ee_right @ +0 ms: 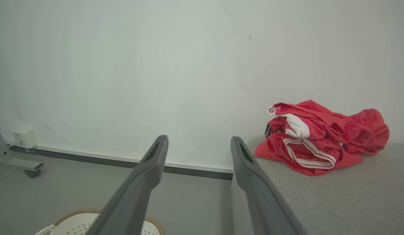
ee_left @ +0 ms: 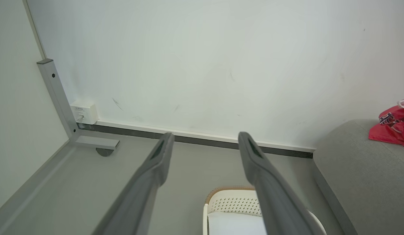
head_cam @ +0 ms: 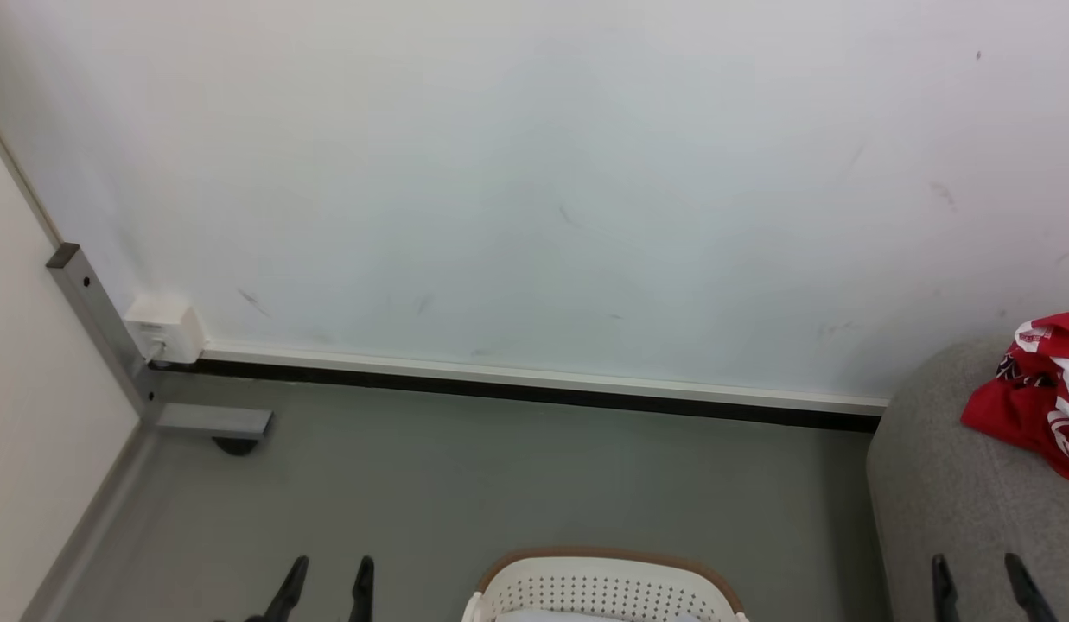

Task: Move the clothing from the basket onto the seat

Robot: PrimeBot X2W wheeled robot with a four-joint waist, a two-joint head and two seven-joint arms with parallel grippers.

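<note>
Red clothing (ee_right: 316, 138) with white stripe trim lies in a crumpled heap on the grey seat (ee_right: 339, 199), close to the wall; the heap (head_cam: 1048, 393) also shows at the head view's right edge. The cream basket (head_cam: 607, 587) with a brown rim stands on the floor at the bottom centre, left of the seat (head_cam: 957, 492), and something white lies inside it (ee_left: 234, 223). My left gripper (head_cam: 327, 577) is open above the floor left of the basket. My right gripper (head_cam: 983, 574) is open over the seat's front part, well short of the clothing. Both hold nothing.
A white wall with a white and black baseboard (head_cam: 534, 384) runs across behind. A grey metal post with a foot and caster (head_cam: 219, 423) and a white wall socket box (head_cam: 164, 328) stand at the far left. Grey floor (head_cam: 499, 484) lies between basket and wall.
</note>
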